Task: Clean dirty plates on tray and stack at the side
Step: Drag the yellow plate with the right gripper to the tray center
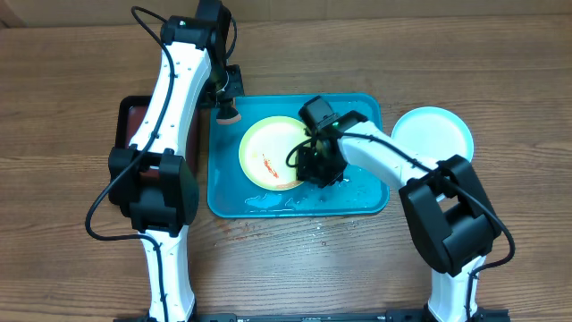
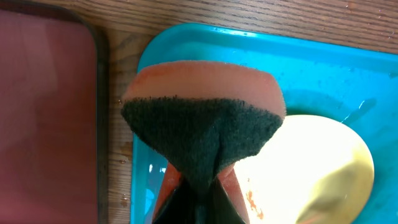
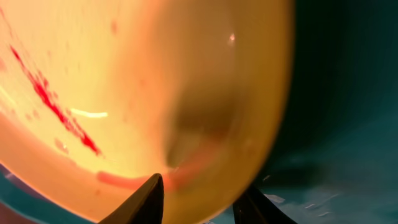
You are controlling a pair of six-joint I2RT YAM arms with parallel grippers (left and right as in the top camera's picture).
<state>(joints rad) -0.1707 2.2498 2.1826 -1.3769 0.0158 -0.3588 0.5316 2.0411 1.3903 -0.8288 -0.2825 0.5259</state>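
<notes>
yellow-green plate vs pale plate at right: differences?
The yellow-green plate lies in the turquoise tray; the pale mint plate sits on the table beside the tray. The yellow-green plate carries a red smear; the pale mint plate looks clean. Both are round, shallow and similar in size.

A red-smeared yellow-green plate [image 1: 268, 152] lies flat in the turquoise tray [image 1: 228, 192], toward nine o'clock. A pale plate [image 1: 438, 134] sits outside the tray at three o'clock.
</notes>
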